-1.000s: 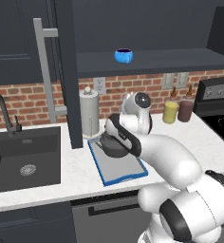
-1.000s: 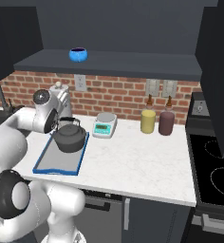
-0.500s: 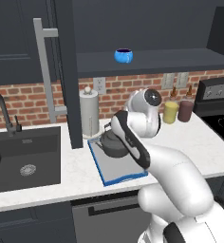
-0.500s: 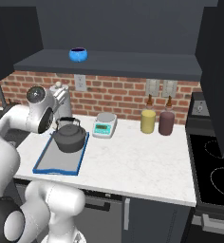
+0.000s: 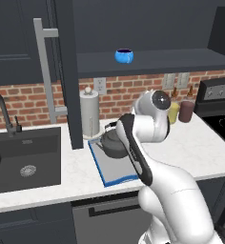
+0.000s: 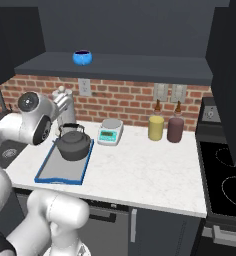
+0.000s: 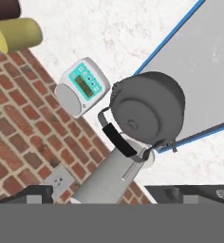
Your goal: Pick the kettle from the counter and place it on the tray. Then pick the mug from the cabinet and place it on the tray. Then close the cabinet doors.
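The dark grey kettle [image 5: 112, 145] [image 6: 72, 145] [image 7: 149, 107] stands upright at the back of the blue-rimmed tray [image 5: 117, 178] [image 6: 55, 162] [image 7: 204, 80] on the white counter [image 6: 140, 170]. In the hand view my gripper [image 7: 112, 197] hovers above and apart from the kettle; its two tips are spread wide, open, with nothing between them. The blue mug [image 5: 124, 55] [image 6: 82, 57] sits on the shelf of the navy cabinet [image 5: 157, 62]. The cabinet doors [image 5: 66, 71] [image 6: 230, 75] stand open, the left one with its grey bar handle [image 5: 42, 71].
A paper-towel roll [image 5: 89, 114] [image 7: 109, 175] stands just behind the tray. A small scale [image 6: 110, 131] [image 7: 83, 85] sits right of the kettle, and yellow [image 6: 156, 127] and maroon [image 6: 175, 130] jars stand by the brick wall. The sink [image 5: 24, 157] lies to the left, the stove [image 6: 225, 185] to the right.
My arm's upper joint has swung a little, rightward in the left base view. The kettle has stayed still on the tray.
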